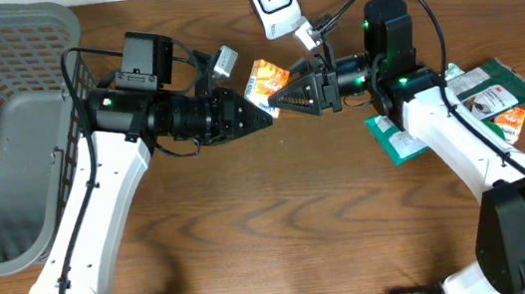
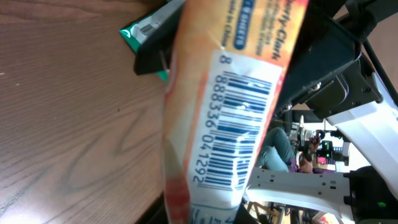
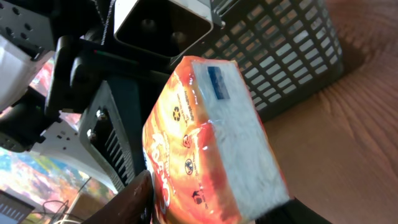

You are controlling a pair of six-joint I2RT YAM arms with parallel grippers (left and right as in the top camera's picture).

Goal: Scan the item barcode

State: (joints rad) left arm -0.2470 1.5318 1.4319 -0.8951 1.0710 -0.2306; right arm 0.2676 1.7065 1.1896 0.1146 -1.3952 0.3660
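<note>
Brown wood grain fills the table (image 1: 282, 225), and the grey mesh basket (image 1: 22, 187) sits hard against its left edge. Both arms meet near the middle of the table, nose to nose. Green packets (image 1: 491, 87) lie scattered by the right edge. A white scanner (image 1: 273, 0) stands at the far edge, just behind the meeting point. And there is the orange packet (image 1: 265, 78), up off the table between the two grippers. The left gripper (image 1: 261, 115) is clamped narrow on it, barcode (image 2: 239, 130) large in the left wrist view. The right gripper (image 1: 282, 98) crowds the packet's other end, one dark finger (image 3: 134, 199) beside it; whether it grips cannot be told.
</note>
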